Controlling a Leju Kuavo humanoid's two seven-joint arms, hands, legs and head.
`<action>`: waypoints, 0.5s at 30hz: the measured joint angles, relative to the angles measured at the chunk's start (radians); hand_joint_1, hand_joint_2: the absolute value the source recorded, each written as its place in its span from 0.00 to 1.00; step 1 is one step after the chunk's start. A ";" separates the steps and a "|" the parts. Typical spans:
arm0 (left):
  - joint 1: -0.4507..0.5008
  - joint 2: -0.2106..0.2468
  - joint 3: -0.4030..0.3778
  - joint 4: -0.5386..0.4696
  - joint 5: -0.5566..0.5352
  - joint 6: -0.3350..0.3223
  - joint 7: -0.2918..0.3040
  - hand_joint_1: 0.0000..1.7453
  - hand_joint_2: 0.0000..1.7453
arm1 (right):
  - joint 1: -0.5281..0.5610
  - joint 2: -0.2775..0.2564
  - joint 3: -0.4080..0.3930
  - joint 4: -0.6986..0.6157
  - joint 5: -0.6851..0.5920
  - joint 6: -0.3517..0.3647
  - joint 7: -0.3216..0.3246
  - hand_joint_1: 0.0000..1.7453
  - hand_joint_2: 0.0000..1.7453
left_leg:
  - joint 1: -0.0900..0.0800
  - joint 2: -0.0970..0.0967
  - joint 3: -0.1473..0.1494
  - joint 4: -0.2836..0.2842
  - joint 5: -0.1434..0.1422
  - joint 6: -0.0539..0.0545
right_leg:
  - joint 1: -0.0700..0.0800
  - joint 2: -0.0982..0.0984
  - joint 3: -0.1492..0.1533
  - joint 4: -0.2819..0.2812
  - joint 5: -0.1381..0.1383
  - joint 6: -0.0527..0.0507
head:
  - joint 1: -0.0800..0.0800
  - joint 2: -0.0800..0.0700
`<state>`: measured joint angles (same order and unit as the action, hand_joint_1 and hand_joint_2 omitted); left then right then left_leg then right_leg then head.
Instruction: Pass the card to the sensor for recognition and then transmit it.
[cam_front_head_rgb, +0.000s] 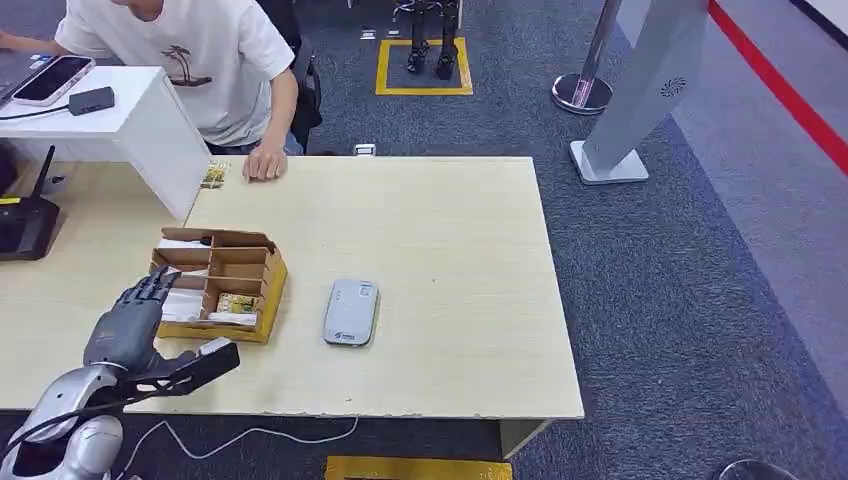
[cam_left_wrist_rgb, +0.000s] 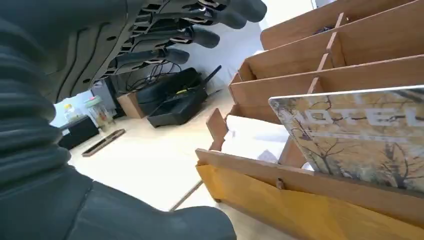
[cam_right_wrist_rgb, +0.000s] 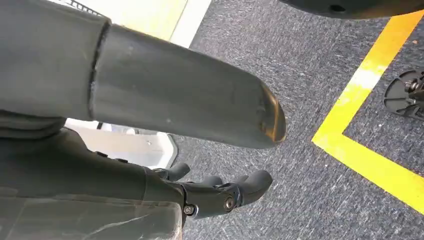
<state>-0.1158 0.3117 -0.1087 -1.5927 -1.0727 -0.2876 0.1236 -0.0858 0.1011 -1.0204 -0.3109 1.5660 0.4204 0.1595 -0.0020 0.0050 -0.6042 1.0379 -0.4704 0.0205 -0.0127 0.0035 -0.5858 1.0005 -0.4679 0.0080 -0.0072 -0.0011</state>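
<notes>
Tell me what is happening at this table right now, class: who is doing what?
A humanoid robot's left hand hovers, fingers spread and holding nothing, beside a divided wooden box on the table. A printed card stands in one compartment, not yet picked up. The grey card reader lies beside the box, apart from it. The right hand hangs over the carpet with nothing in it. A person leans at the table's far edge, one hand resting on it.
</notes>
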 joint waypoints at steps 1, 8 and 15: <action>0.000 0.000 0.000 0.002 0.005 0.000 0.000 0.00 1.00 | 0.000 0.000 0.003 0.000 0.000 0.000 0.000 0.00 0.00 | 0.000 0.000 0.000 0.000 0.000 0.000 | 0.000 0.000 0.000 0.000 0.000 0.000 | 0.000 0.000; -0.004 0.010 0.000 0.008 0.060 -0.014 -0.016 0.00 1.00 | 0.000 0.000 0.011 0.002 0.000 0.000 -0.001 0.00 0.00 | 0.000 0.000 0.000 0.000 0.000 0.000 | 0.000 0.000 0.000 0.000 0.000 0.000 | 0.000 0.000; -0.016 0.010 -0.005 0.010 0.077 -0.018 -0.019 0.00 1.00 | 0.000 0.000 0.016 0.002 0.000 0.000 -0.001 0.00 0.00 | 0.000 0.000 0.000 0.000 0.000 0.000 | 0.000 0.000 0.000 0.000 0.000 0.000 | 0.000 0.000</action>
<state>-0.1317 0.3216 -0.1141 -1.5827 -0.9953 -0.3056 0.1045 -0.0861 0.1011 -1.0048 -0.3090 1.5660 0.4208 0.1583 -0.0020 0.0051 -0.6041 1.0380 -0.4704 0.0205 -0.0127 0.0034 -0.5859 1.0005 -0.4679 0.0080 -0.0072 -0.0011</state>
